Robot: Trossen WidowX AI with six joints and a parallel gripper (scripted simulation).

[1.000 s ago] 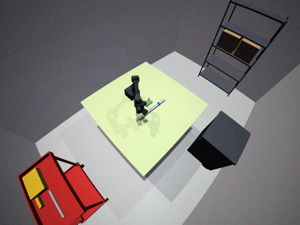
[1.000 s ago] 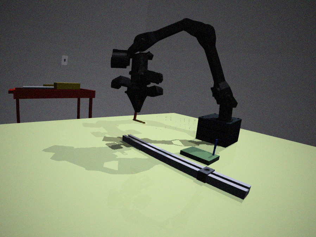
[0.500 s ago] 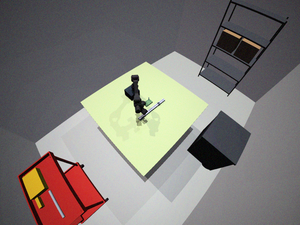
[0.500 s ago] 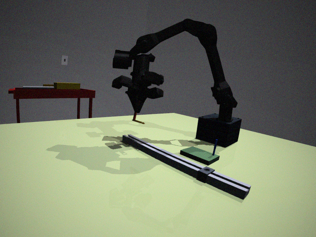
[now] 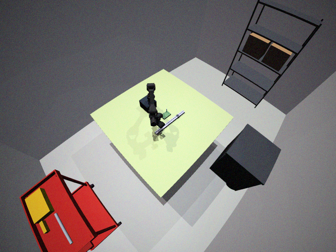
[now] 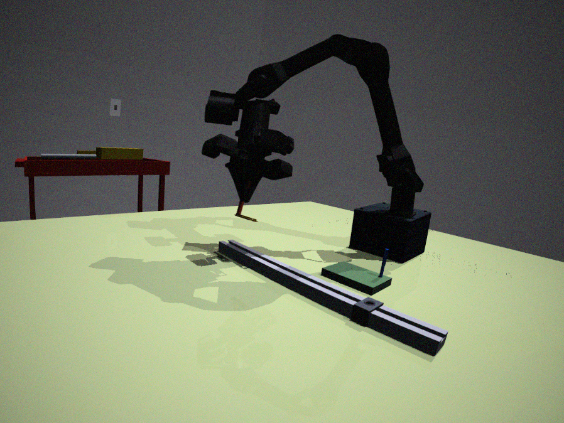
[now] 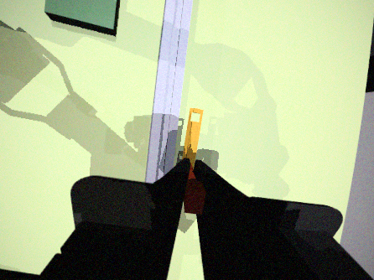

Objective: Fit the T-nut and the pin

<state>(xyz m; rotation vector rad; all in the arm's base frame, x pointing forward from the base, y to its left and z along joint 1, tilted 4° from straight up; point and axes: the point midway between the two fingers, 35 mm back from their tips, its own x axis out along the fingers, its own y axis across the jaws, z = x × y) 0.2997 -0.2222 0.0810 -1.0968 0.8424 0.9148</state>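
Observation:
My gripper (image 6: 245,200) (image 7: 191,164) is shut on the orange handle (image 6: 240,208) (image 7: 194,195) of the T-nut. The brass nut (image 6: 248,218) (image 7: 194,134) hangs below the fingertips, slightly tilted, above the table and clear of the rail. In the wrist view it shows just right of the aluminum rail (image 5: 170,122) (image 6: 291,278) (image 7: 169,82). The dark bracket (image 5: 177,115) (image 6: 362,313) sits across the rail toward its other end, its hole facing up. The blue pin (image 5: 166,110) (image 6: 384,263) stands upright in the green tray (image 5: 165,115) (image 6: 348,272) (image 7: 84,12).
The arm's dark base (image 5: 147,104) (image 6: 387,232) stands behind the tray on the pale green table (image 5: 162,168) (image 6: 136,354). Off the table are a red cart (image 5: 67,208) (image 6: 91,167), a dark box (image 5: 252,151) and a shelf rack with cartons (image 5: 256,47).

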